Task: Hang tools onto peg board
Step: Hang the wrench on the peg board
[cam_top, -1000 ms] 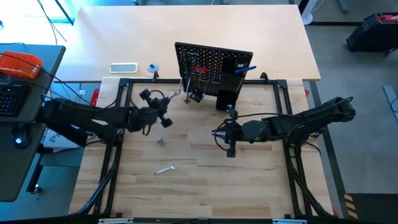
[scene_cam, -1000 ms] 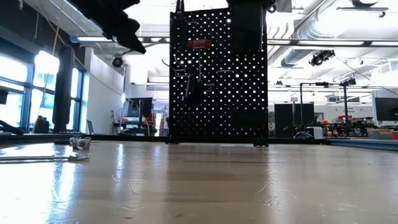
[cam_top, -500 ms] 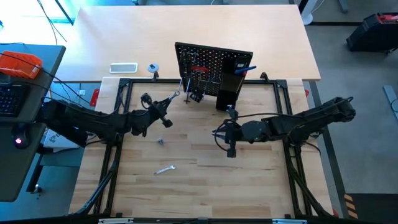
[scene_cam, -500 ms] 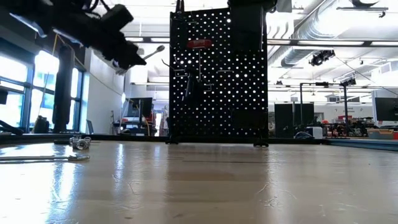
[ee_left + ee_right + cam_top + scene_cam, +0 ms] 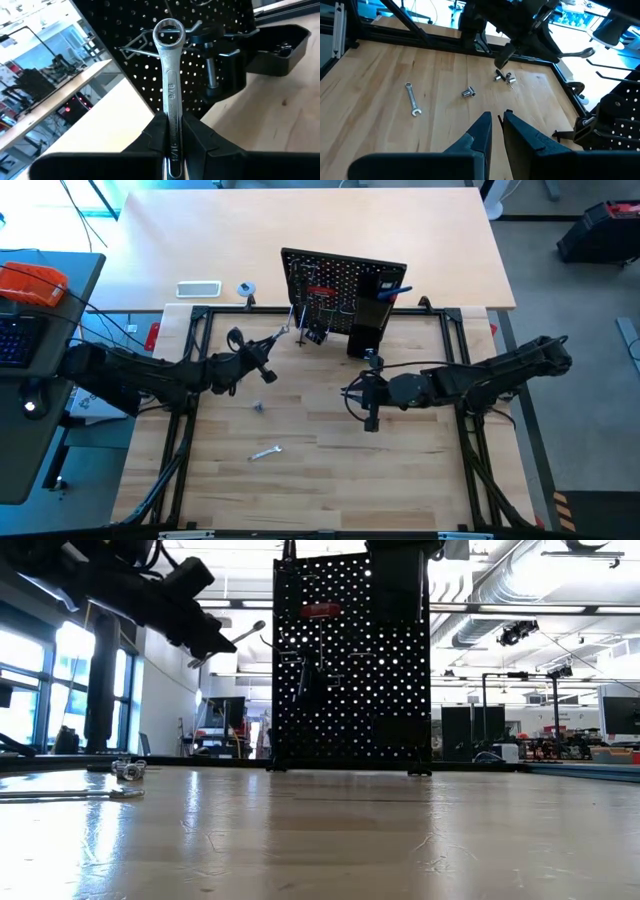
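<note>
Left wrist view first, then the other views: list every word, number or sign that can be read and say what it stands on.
"9/16": stamped on the shank of the silver wrench held in the left tool, near the peg board.
More stamping lower on that shank, between the fingers: not readable.
Red label high on the peg board in the low view: too blurred to read.
Second wrench lying on the table: no readable marking.
High view: nothing readable.

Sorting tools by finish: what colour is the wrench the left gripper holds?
Plain silver metal, the wrench shows best in the left wrist view.
</note>
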`<move>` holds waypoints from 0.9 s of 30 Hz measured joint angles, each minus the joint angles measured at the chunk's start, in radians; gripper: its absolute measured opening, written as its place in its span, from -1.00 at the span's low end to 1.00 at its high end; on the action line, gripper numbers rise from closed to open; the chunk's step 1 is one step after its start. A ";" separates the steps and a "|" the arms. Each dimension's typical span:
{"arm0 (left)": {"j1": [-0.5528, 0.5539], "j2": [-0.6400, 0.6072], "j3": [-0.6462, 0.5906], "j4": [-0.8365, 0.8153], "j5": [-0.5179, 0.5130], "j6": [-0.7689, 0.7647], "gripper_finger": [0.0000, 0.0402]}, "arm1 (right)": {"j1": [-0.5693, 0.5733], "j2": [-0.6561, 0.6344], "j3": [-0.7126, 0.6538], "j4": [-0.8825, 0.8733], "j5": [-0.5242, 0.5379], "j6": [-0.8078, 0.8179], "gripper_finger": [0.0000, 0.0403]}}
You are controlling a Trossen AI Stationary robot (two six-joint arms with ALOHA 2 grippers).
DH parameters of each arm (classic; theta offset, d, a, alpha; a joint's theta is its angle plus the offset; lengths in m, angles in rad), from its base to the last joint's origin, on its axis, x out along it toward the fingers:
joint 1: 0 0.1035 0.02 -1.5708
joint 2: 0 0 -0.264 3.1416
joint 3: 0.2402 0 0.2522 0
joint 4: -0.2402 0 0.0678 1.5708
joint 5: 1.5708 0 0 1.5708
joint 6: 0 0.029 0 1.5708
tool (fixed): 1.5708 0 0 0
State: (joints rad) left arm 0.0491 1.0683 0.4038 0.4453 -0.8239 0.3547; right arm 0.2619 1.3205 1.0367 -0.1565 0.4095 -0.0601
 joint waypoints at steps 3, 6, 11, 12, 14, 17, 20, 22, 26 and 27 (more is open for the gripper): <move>0.018 0.007 0.000 0.017 0.015 0.009 -0.87 | 0.000 0.000 0.000 0.003 0.000 0.001 -0.79; 0.034 0.019 0.000 0.032 0.049 0.032 -0.87 | 0.000 0.000 0.000 0.003 0.000 0.007 -0.79; 0.044 0.057 0.002 0.038 0.065 0.044 -0.87 | 0.000 0.000 0.000 0.003 0.000 0.011 -0.79; 0.045 0.067 0.001 0.037 0.062 0.044 -0.87 | 0.000 0.000 0.000 0.003 0.000 0.013 -0.79; 0.045 0.083 0.000 0.055 0.041 0.051 -0.87 | 0.000 0.000 0.000 0.003 0.000 0.018 -0.79; 0.046 0.103 0.001 0.123 0.012 0.082 -0.87 | 0.000 0.000 0.000 0.003 0.000 0.018 -0.79; 0.049 0.122 0.001 0.169 0.011 0.113 -0.87 | 0.000 0.000 0.000 0.003 0.000 0.018 -0.79; 0.049 0.129 0.001 0.191 0.029 0.121 -0.87 | 0.000 0.000 0.000 0.003 0.000 0.018 -0.79; 0.036 0.131 0.001 0.183 0.058 0.110 -0.87 | 0.000 0.000 0.000 0.003 0.000 0.018 -0.79; 0.029 0.131 0.001 0.183 0.051 0.111 -0.87 | 0.000 0.000 0.000 0.003 0.000 0.018 -0.79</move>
State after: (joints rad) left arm 0.0783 1.1992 0.4046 0.6285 -0.7728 0.4652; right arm 0.2619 1.3205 1.0367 -0.1539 0.4095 -0.0418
